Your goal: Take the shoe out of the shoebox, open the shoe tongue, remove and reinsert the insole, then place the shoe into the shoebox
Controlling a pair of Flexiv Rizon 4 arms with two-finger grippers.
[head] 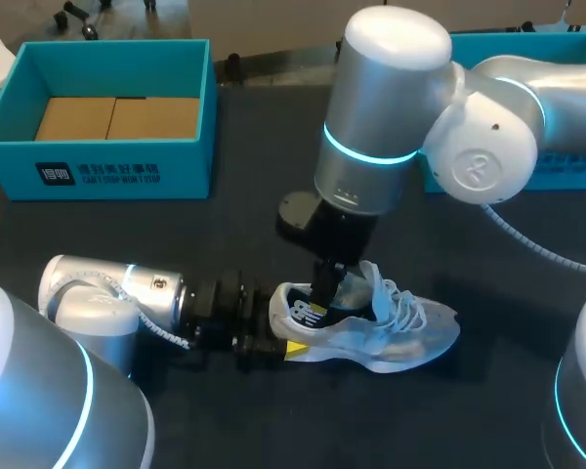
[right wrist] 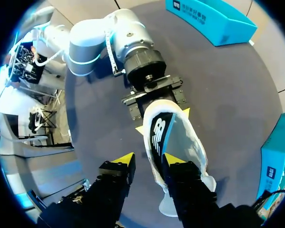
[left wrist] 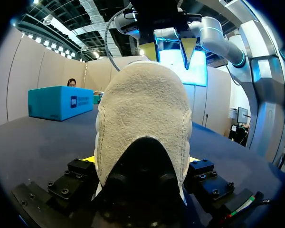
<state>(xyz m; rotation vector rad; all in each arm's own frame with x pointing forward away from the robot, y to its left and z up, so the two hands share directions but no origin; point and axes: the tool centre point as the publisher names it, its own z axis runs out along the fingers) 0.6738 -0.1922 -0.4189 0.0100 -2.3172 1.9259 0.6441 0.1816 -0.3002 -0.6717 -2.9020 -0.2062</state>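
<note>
The pale grey shoe [head: 396,337] stands upright on its sole, well apart from the open teal shoebox [head: 127,174].

The shoe [left wrist: 142,118] looks fuzzy cloth, table [head: 225,225] matt.

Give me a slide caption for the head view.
Left gripper holds the white shoe by its heel while the right gripper straddles its collar.

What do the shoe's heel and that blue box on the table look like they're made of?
The shoe has a heel that looks like pale suede or a napped fabric with a matte finish: its surface is fuzzy and grainy. The shoebox looks like cardboard with a smooth teal printed skin, and bare brown board shows inside it.
</note>
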